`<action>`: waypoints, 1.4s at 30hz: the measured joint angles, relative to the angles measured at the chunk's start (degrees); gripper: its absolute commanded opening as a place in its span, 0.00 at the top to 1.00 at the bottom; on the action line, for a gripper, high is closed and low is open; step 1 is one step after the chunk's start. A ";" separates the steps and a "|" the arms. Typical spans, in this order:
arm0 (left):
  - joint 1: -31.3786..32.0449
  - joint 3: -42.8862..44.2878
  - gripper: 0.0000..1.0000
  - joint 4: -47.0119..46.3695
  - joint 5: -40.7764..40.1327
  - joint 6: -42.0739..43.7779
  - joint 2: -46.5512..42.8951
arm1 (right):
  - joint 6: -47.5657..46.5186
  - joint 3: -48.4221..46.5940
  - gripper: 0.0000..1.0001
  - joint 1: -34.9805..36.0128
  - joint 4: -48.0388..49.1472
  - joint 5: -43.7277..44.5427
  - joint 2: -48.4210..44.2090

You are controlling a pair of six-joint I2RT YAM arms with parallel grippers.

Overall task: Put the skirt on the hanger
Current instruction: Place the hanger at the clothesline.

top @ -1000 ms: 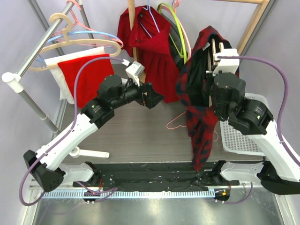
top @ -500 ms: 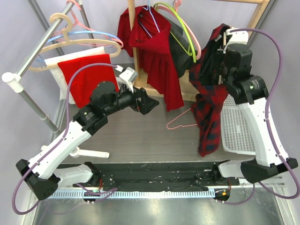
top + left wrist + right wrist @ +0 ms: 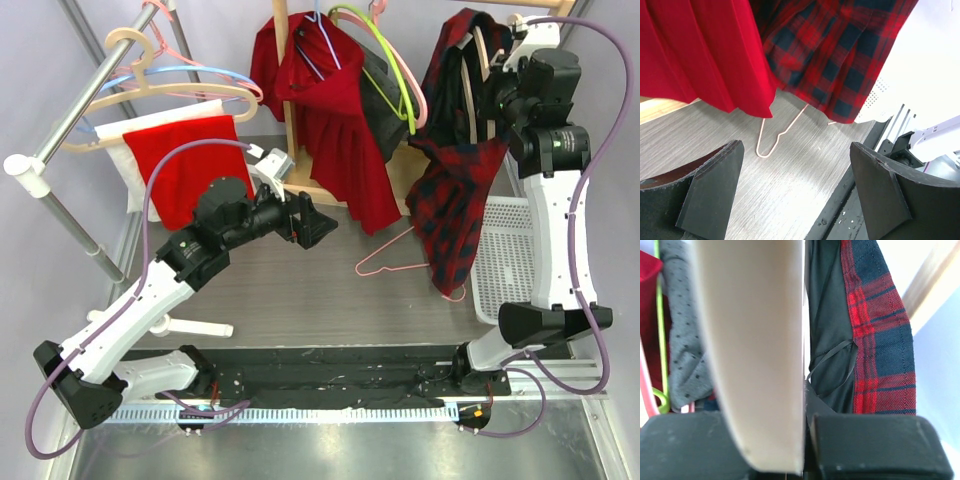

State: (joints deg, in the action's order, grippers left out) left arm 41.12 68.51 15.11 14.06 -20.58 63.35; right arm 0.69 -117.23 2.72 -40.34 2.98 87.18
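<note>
Above the bench's (image 3: 300,285) far right corner, the right gripper (image 3: 500,85) pinches a pale wooden hanger (image 3: 755,340) draped with a red-and-navy plaid skirt (image 3: 455,200); the left gripper (image 3: 318,222) gapes wide.

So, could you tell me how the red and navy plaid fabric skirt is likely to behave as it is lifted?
Probably floppy: the red and navy plaid fabric skirt hangs in loose folds from the pale wooden hanger. It will likely swing when moved, since its hem appears to dangle free.
</note>
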 measured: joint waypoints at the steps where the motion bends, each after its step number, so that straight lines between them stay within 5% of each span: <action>1: 0.00 -0.04 0.09 0.02 0.00 0.00 0.00 | -0.07 -0.61 0.99 -0.57 0.11 -1.05 0.44; 18: 0.00 -0.24 0.09 0.20 -1.11 0.02 0.94 | 0.04 -10.27 0.99 -7.85 2.14 -12.00 10.16; 42: 0.00 -0.42 0.10 0.24 -2.08 0.02 2.78 | -0.15 -20.74 0.99 -9.70 4.55 -16.15 17.90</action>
State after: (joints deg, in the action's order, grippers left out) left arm 41.12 68.10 15.35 11.99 -20.56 66.13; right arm 0.54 -137.97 -6.98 -35.79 -13.17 105.08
